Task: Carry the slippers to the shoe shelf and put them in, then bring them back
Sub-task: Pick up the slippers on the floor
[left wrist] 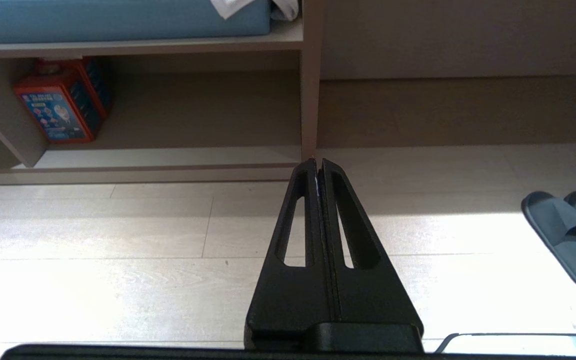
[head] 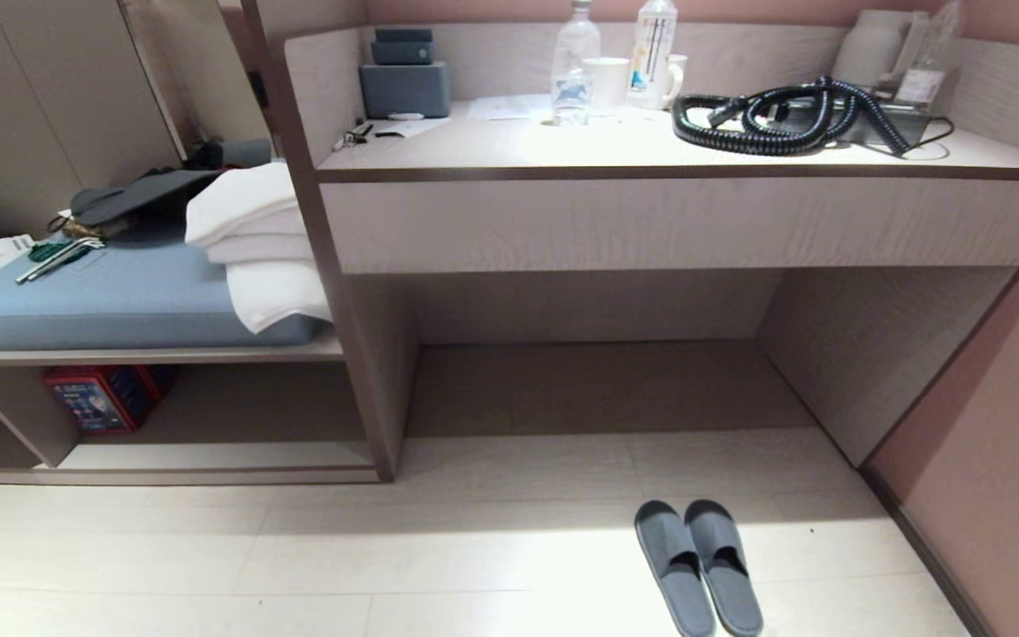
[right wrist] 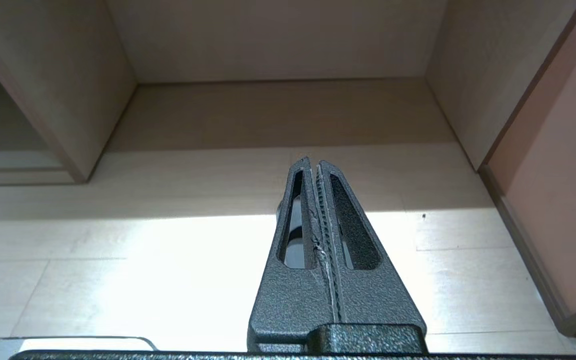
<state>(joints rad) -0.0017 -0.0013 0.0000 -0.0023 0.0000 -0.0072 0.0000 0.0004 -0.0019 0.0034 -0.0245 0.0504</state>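
1. Head view: the pair of soft grey-blue cloth slip-on slippers point(head: 698, 566) lies side by side, touching, on the pale plank floor point(head: 297, 566), toes toward the furniture and heels toward the robot, so their long axis runs away from the robot. They sit in front of the open knee space under the long beige wood-grain desk point(head: 686, 221). The shoe shelf point(head: 218, 456), a low beige wood-grain cubby with a pale base board, stands well apart to the left, beneath the bench with the blue cushion point(head: 120, 301); a red box point(head: 103, 398) stands inside it. Neither arm shows here.

2. Left wrist view: the left gripper point(left wrist: 318, 162) has its black fingers pressed together with nothing between them. The slippers point(left wrist: 568, 235) lie off to its right on the floor, well apart; the shoe shelf point(left wrist: 168, 165) lies ahead and to its left.

3. Right wrist view: the right gripper point(right wrist: 313, 162) is likewise closed and empty, pointing toward the desk's knee space. Part of a slipper shows here behind the fingers.

4. Judgement: the slippers lie right of centre, so the right arm looks nearer; the fingers must first part, then come down across the pair.
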